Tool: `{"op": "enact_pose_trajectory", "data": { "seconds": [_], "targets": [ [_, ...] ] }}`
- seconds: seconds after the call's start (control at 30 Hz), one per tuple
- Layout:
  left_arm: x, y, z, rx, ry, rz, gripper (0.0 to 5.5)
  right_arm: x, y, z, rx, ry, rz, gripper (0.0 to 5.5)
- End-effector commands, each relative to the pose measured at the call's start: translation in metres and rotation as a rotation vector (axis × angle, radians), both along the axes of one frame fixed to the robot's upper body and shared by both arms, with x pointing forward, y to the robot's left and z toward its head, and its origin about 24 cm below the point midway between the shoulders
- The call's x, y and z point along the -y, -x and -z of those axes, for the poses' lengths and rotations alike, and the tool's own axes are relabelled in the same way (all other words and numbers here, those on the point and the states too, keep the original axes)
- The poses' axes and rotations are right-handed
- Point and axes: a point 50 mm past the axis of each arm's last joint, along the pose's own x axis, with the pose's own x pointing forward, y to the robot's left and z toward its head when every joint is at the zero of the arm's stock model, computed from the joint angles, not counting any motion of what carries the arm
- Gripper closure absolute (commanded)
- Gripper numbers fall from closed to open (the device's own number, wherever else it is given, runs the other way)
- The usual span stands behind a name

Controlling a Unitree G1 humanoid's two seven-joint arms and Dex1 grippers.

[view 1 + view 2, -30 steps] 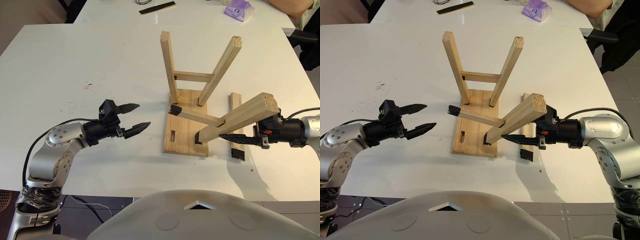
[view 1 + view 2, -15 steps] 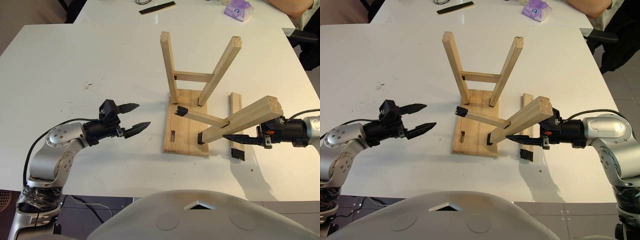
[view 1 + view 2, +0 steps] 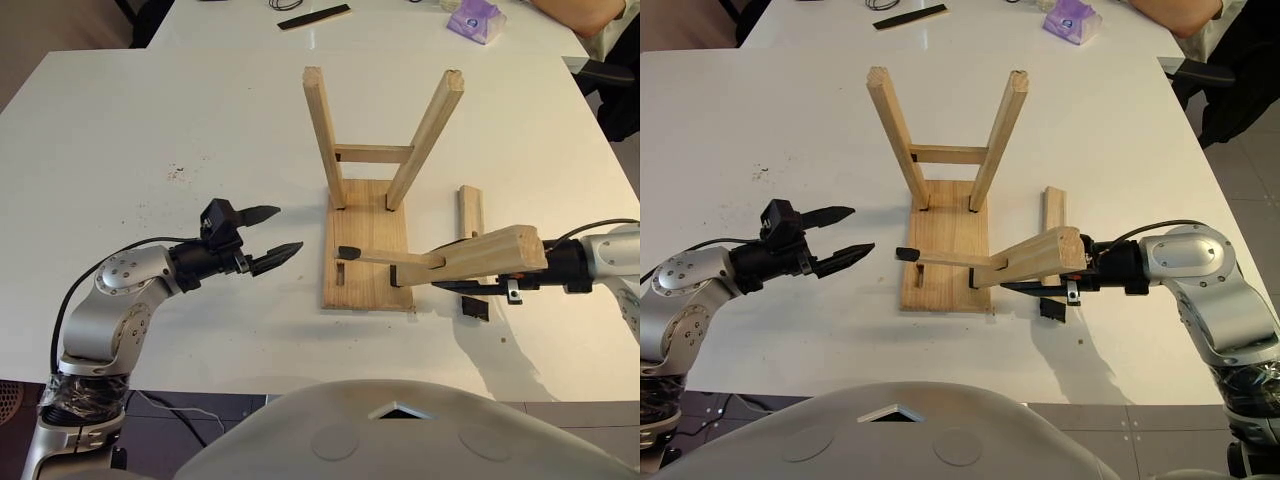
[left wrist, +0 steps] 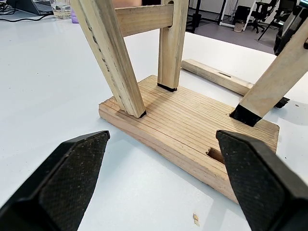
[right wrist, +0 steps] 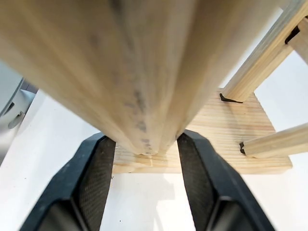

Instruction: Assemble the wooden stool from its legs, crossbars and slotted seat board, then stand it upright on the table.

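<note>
Jaws of the right gripper (image 3: 475, 276) clamp a leg (image 3: 490, 254), slanted low over the right edge of the seat board (image 3: 368, 226), stiff and probably light wood best gripped mid-length, while the left gripper (image 3: 285, 230) hangs wide open left of the board.

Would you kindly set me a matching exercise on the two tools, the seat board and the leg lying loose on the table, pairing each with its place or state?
Things:
1. left tool
2. right tool
3. seat board
4. loose leg

States:
A. flat on the table, with two upright legs standing in it
B. open, holding nothing, left of the board
C. shut on the held leg, which slants low over the board
D. lying on the table, right of the board

Pairs: 1-B, 2-C, 3-A, 4-D.
</note>
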Motion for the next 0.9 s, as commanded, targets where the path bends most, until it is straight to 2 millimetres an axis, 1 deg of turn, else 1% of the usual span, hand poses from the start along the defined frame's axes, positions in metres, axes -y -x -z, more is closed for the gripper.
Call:
{"op": "enact_pose_trajectory", "data": {
  "seconds": [0.03, 0.1, 0.13, 0.3, 0.4, 0.5, 0.57, 0.77, 0.87, 0.9],
  "targets": [
    [0.002, -0.001, -0.001, 0.005, -0.008, 0.002, 1.39, 0.008, 0.003, 0.025, -0.154, 0.141, 0.024, 3.49],
    [0.004, -0.002, 0.001, 0.003, -0.006, 0.007, 1.39, 0.006, -0.002, 0.026, -0.208, 0.134, 0.022, 3.49],
    [0.005, -0.002, 0.001, 0.003, -0.006, 0.006, 1.39, 0.007, -0.008, 0.027, -0.225, 0.138, 0.022, 3.5],
    [0.008, -0.003, 0.002, 0.009, -0.002, 0.001, 1.39, 0.0, -0.033, 0.026, -0.236, 0.171, 0.027, 4.26],
    [0.01, -0.001, 0.004, 0.007, -0.003, 0.003, 1.39, -0.005, -0.037, 0.028, -0.222, 0.184, 0.02, 4.67],
    [0.01, 0.0, 0.006, 0.003, -0.004, -0.003, 1.39, -0.004, -0.034, 0.026, -0.198, 0.183, 0.011, 5.22],
    [0.01, 0.001, 0.007, 0.003, -0.004, -0.008, 1.39, 0.001, -0.029, 0.024, -0.181, 0.172, 0.027, 5.45],
    [0.007, 0.005, 0.009, 0.003, -0.011, -0.036, 1.39, 0.025, -0.013, 0.016, -0.117, 0.203, 0.126, 5.45],
    [0.005, 0.004, 0.011, 0.005, -0.02, -0.048, 1.39, 0.035, -0.005, 0.004, -0.108, 0.193, 0.133, 5.45],
    [0.004, 0.004, 0.011, 0.006, -0.023, -0.052, 1.39, 0.036, 0.001, -0.004, -0.119, 0.163, 0.112, 5.45]
  ]
}}
